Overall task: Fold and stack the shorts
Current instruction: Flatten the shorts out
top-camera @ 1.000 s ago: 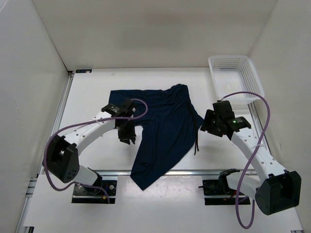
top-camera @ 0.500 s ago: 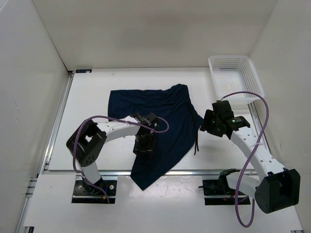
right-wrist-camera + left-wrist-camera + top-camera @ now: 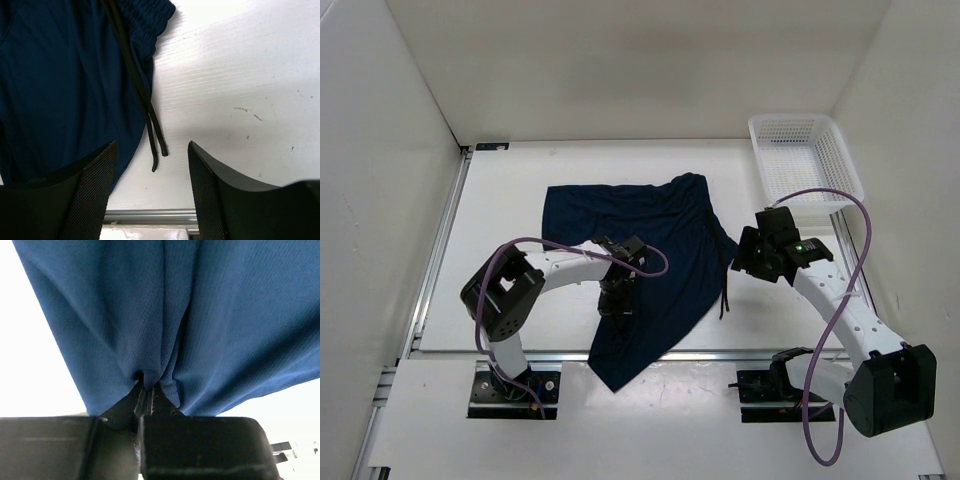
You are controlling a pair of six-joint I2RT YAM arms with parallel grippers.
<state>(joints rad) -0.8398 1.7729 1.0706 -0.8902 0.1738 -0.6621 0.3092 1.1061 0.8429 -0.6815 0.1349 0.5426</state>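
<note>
Left gripper [image 3: 147, 390] is pinching the shorts [image 3: 665, 235] near the desk's [image 3: 510, 200] front edge, apparently starting a fold; right gripper [image 3: 151, 150] is hanging open; next move is probably calling for lifting the cloth across.

The left arm [image 3: 560, 268] and right arm [image 3: 840, 310] share one build: white curved link shells between chunky black joint housings, each on a black base [image 3: 505, 388], with a thin purple cable [image 3: 520, 243] running along it in loose loops. A small green light [image 3: 801, 248] glows on the right arm's black wrist housing. The right jaws' fingers [image 3: 87, 195] are matte black with fine mesh-textured inner faces, while the left jaws are smooth black wedges on a flat, boxy black body [image 3: 200, 445].
</note>
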